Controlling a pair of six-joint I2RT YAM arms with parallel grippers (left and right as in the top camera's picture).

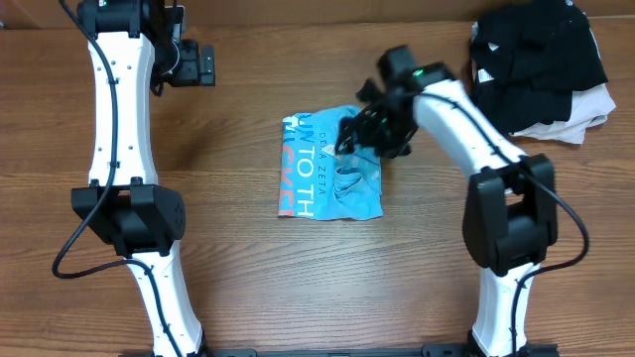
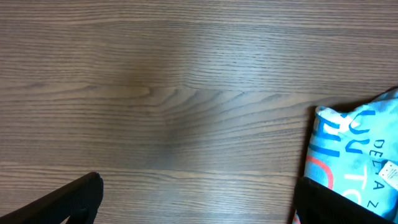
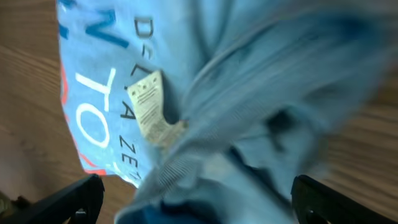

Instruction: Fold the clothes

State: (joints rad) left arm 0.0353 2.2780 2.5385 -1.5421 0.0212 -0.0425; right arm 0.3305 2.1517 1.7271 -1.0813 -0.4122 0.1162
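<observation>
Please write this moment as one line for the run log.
left gripper: open, over table | right gripper: open, over T-shirt | T-shirt: folded, mid-table, lettering up | black garments: piled at far right corner

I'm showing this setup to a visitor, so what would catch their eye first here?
The bright blue T-shirt, folded into a rectangle with big white and red lettering, lies in the middle of the table. The right gripper hangs over its far right corner, fingers spread above bunched cloth. A pile of black clothes sits at the table's far right corner.
</observation>
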